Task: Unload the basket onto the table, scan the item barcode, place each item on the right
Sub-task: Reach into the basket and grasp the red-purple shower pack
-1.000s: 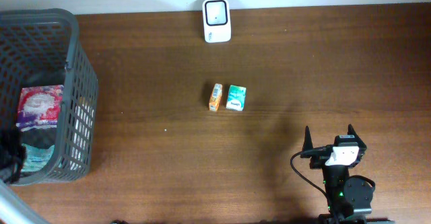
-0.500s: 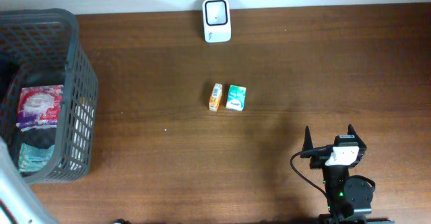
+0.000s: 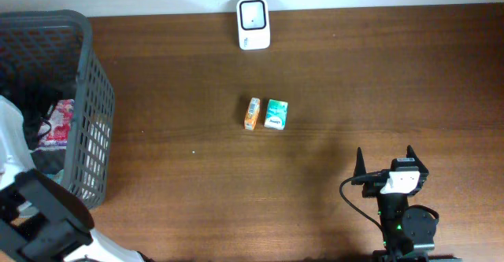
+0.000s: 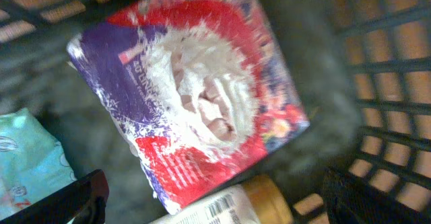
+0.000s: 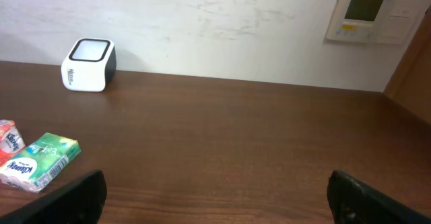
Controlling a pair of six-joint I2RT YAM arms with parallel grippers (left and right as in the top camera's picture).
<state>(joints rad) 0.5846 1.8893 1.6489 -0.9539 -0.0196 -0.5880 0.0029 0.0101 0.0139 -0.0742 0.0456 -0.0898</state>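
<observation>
One scanner [image 3: 253,23], one basket [image 3: 95,128], two boxes [image 3: 276,114], perhaps three packets [image 4: 195,96].

Carton [image 3: 251,113] beside box [image 3: 276,114], scanner [image 3: 253,13] behind, basket [image 3: 96,97] left.

the overhead view looks straight down on the whole table [image 3: 354,81]; the left wrist view sits close inside the basket [image 3: 94,112], facing a red and purple packet [image 4: 195,96]; the right wrist view looks low across the table toward the wall [image 5: 202,22], sharing the white scanner [image 5: 89,65] and two small packs [image 5: 40,160] with the overhead
</observation>
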